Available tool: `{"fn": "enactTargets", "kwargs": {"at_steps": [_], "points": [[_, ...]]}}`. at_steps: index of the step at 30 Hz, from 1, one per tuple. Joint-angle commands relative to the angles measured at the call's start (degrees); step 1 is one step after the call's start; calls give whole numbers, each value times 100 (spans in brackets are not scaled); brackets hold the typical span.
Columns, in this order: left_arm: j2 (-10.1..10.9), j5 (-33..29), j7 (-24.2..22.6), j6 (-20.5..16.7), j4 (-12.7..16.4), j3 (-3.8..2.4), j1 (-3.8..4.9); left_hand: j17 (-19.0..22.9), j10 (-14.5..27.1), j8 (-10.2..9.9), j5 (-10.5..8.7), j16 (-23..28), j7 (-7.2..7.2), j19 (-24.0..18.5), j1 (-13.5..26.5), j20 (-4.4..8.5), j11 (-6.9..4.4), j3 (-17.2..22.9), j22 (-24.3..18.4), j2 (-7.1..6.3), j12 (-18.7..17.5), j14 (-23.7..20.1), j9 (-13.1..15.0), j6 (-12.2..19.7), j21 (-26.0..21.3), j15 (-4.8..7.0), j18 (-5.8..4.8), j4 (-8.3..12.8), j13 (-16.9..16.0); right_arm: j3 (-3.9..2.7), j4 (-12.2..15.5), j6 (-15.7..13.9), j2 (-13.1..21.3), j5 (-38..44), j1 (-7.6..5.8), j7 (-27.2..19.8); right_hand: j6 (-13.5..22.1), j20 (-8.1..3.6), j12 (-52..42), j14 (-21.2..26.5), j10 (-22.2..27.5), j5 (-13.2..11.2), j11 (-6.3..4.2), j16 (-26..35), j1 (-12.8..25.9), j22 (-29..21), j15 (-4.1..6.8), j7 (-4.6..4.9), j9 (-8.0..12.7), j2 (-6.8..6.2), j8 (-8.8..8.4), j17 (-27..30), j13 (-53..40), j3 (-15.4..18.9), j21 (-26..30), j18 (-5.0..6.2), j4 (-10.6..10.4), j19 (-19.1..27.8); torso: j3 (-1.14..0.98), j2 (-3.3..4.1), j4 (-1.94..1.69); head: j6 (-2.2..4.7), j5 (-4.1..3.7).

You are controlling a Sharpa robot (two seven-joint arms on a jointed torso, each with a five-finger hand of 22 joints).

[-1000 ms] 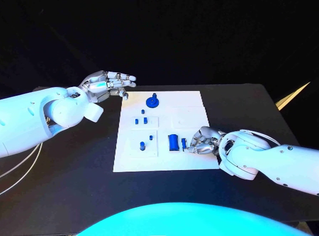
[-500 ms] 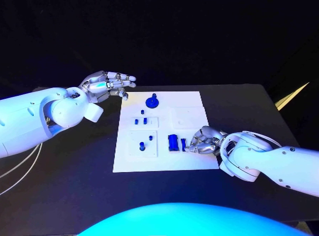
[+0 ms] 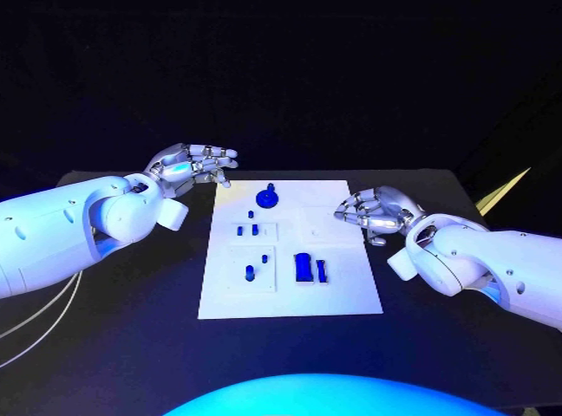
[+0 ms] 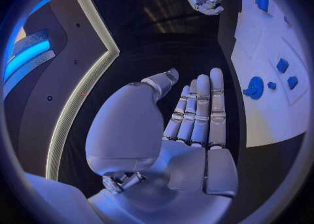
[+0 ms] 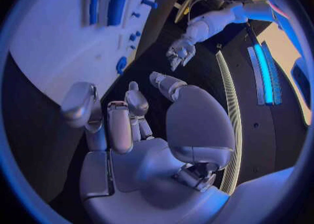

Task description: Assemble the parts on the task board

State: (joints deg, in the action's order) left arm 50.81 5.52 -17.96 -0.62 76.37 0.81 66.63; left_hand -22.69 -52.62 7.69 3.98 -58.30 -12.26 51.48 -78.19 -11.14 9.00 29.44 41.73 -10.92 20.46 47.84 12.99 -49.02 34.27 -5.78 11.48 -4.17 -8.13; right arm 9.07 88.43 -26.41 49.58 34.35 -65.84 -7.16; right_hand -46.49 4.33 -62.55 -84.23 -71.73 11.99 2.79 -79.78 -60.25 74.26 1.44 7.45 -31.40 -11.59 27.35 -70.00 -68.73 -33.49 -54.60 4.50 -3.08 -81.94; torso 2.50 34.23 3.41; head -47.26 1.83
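A: What changed?
B: The right hand (image 3: pixel 374 211) left the two blue bars (image 3: pixel 311 267) and now hovers empty, fingers curled loosely, over the board's (image 3: pixel 291 295) right edge.
A: The left hand (image 3: pixel 190 163)?
B: Off the board's far-left corner, open, empty. One round part (image 3: pixel 269 199) near it, five small pegs (image 3: pixel 249 230) mid-board.

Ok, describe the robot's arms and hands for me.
Both arms are smooth, rounded white shells with small dark dots on them. The left hand and the right hand are silver metal with many segmented fingers and broad, smooth palm covers. Thin pale cables hang under the left arm.
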Motion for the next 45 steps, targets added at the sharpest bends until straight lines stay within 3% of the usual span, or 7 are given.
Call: {"fn": "enactTargets", "kwargs": {"at_steps": [1, 14, 15, 21, 22, 24, 45], "points": [[-89, -78, -236, -254, -100, -2, -33, 200, 122, 136, -11, 328, 7, -270, 6, -19, 17, -9, -173, 3, 74, -152, -62, 12, -265, -13, -122, -16, 83, -21, -386, 102, -124, -637, -69, -498, 60, 24, 371, 41, 453, 87, 29, 253, -114, 411, -21, 39, 36, 8, -128, 307, 279, 364, 539, 220, 31, 312, 18, -111, 13, 137, 33], [-845, -643, -1228, -1209, -1020, -3, -239, 1330, -175, 150, -18, 4196, 420, -981, -3, -551, 45, -23, -2426, -9, -1476, -700, -251, 9, -3047, -347, -253, -173, 452, -151, -2795, 1040, -1121, -2569, -188, -1652, 623, 960, 4408, 3219, 2227, -525, 709, 5764, -1047, -3893, -899, 497, 901, 46, -606, 4722, 5090, 172, 5108, 601, 252, 3057, -33, -290, -88, 643, 100], [-788, -571, -1149, -1145, -956, 2, -224, 2269, 5262, -769, -398, 5830, 1226, -5148, 2346, 1114, -900, -2944, -4173, 1092, -2046, -4784, -1299, 4902, -3427, 578, -1148, 417, 813, -145, -2675, 941, -1063, -2471, -189, -1554, 4649, -433, 6255, 8423, 7173, -1199, -279, 7978, 1152, -7426, -144, -745, 3140, 1159, -2735, 7000, 6873, 3349, 5460, -450, 308, 8194, -9, -249, -58, 537, 74], [-774, -569, -1151, -1386, -782, -4, -256, 2269, 5262, -769, -398, 5830, 1226, -5148, 3376, 1114, -900, -2944, -4173, 1092, -2046, -4784, -1299, 4902, -3427, 578, -1148, 417, 813, -210, -2434, 710, -1014, -2553, -124, -1615, 4649, -433, 6255, 8423, 7173, -1199, -279, 7978, 1995, -7426, -144, -745, 3140, 1159, -2735, 7000, 6873, 3349, 5460, -450, 308, 8194, -47, -258, -103, 657, 33], [-770, -569, -1152, -1467, -724, -6, -266, 2269, 5262, -769, -398, 5830, 1226, -5148, 3562, 1114, -900, -2944, -4173, 1092, -2046, -4784, -1299, 4902, -3427, 578, -1148, 417, 813, -232, -2353, 633, -998, -2580, -102, -1635, 4649, -433, 6255, 8423, 7173, -1199, -279, 7978, 6025, -7426, -144, -745, 3140, 1159, -2735, 7000, 6873, 3349, 5460, -450, 308, 8194, -60, -261, -118, 698, 19], [-759, -568, -1154, -1658, -586, -11, -292, 2269, 5262, -769, -398, 5830, 1226, -5148, 7819, 1114, -900, -2944, -4173, 1092, -2046, -4784, -1299, 4902, -3427, 578, -1148, 417, 813, -283, -2161, 449, -959, -2646, -51, -1683, 4649, -433, 6255, 8423, 7173, -1199, -279, 7978, 6025, -7426, -144, -745, 3140, 1159, -2735, 7000, 6873, 3349, 5460, -450, 308, 8194, -91, -268, -154, 793, -14], [-613, -552, -1183, -4335, 1348, -81, -645, 2269, 5262, -769, -398, 5830, 1226, -5148, 7819, 1114, -900, -2944, -4173, 1092, -2046, -4784, -1299, 4902, -3427, 578, -1148, 417, 813, -907, 152, -1771, -489, -3435, 568, -2263, 4649, -433, 6255, 8423, 7173, -1199, -279, 7978, 6025, -7426, -144, -745, 3140, 1159, -2735, 7000, 6873, 3349, 5460, -450, 308, 8194, -250, -305, -341, 1289, -183]]}}
